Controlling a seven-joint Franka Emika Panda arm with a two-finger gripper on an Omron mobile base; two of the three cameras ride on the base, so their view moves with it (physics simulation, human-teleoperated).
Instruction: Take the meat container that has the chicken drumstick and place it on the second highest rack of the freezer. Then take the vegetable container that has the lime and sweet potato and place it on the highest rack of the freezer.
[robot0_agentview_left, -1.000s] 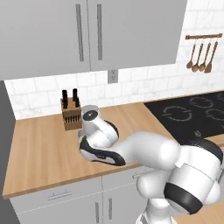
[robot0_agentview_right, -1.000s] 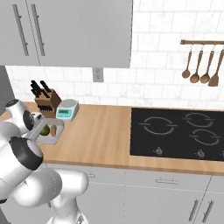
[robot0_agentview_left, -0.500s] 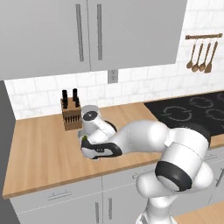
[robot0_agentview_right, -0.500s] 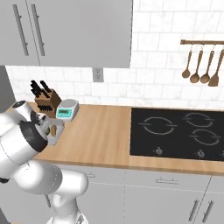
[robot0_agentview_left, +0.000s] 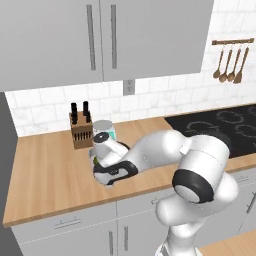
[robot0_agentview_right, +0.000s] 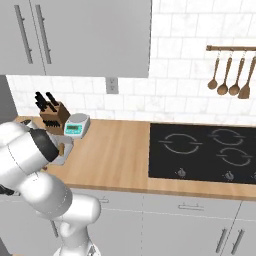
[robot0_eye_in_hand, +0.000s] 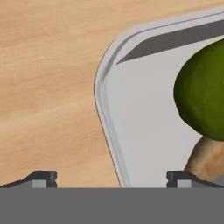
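Gripper (robot0_eye_in_hand: 111, 178) standing spread wide, holding nothing, one fingertip (robot0_eye_in_hand: 43, 178) showing over the wooden counter (robot0_eye_in_hand: 48, 78), the other over the vegetable container (robot0_eye_in_hand: 144, 118). Straddling the tray's white rim, contact impossible to tell. Lime (robot0_eye_in_hand: 202, 89) and sweet potato (robot0_eye_in_hand: 205, 159) lying together inside, touching. Farther out: knife block (robot0_agentview_left: 80, 131) and kitchen scale (robot0_agentview_right: 76, 125) sitting near the tiled wall, black cooktop (robot0_agentview_right: 205, 152) lying well apart, wooden utensils (robot0_agentview_right: 231, 75) hanging above. No readable writing.

counter left of tray: bare wooden counter (robot0_eye_in_hand: 48, 87), free to pass
tray rim: low grey tray (robot0_eye_in_hand: 131, 131) wall between the finger tips, one each side
inside tray: lime (robot0_eye_in_hand: 202, 89) and sweet potato (robot0_eye_in_hand: 208, 159) crowd the right
behind arm: knife block (robot0_agentview_left: 80, 129) and scale (robot0_agentview_right: 76, 125) near the wall
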